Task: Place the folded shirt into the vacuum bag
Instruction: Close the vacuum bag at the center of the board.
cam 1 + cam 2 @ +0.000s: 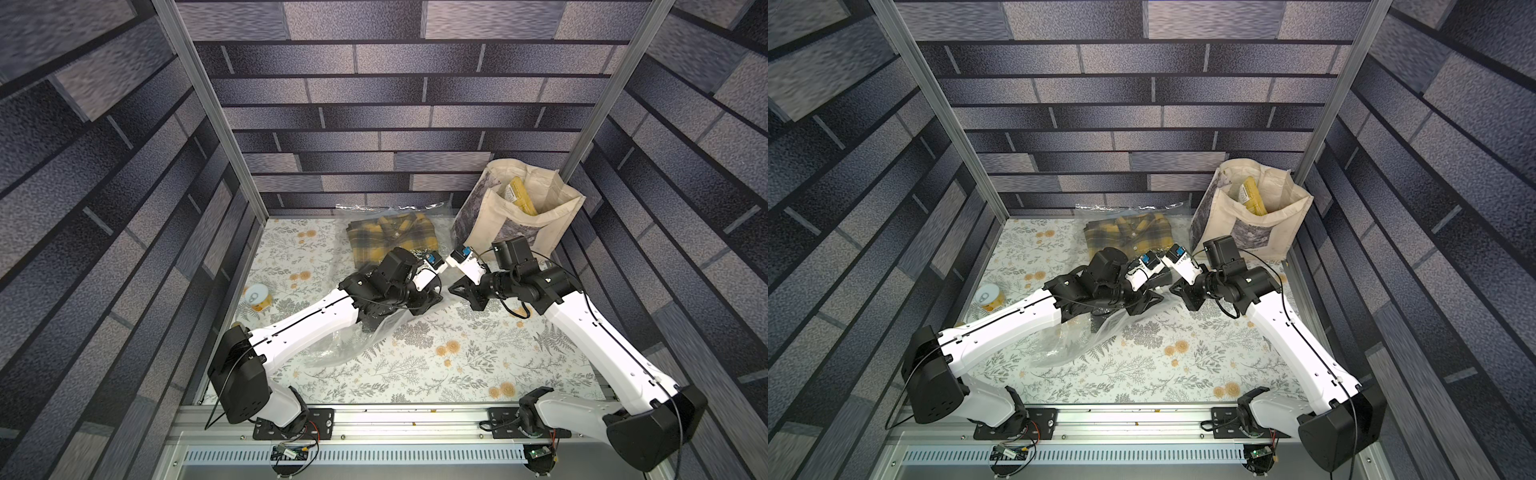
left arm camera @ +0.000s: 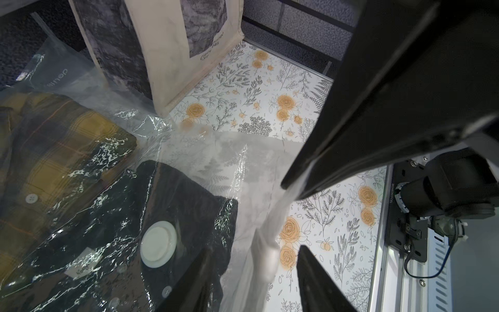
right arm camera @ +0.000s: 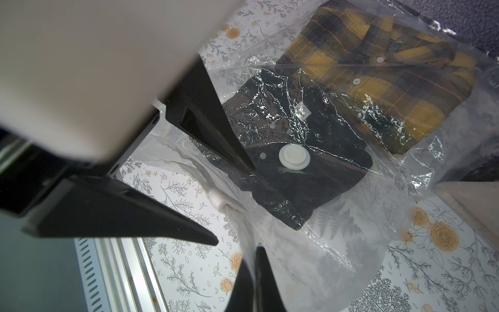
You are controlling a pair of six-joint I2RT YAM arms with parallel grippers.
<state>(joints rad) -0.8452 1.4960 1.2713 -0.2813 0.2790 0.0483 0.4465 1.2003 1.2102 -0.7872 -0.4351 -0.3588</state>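
Stretching lengthwise back to front-left: vacuum bag (image 1: 345,343)

"deli" logo on vacuum bag (image 2: 58,77); tote bag (image 2: 162,54) caption too blurred.

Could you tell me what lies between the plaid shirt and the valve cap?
The dark shirt, inside the bag, as the right wrist view shows.

Both top views high overhead, downward – wrist views close, opposite sides, shared vacuum bag (image 2: 194,151)
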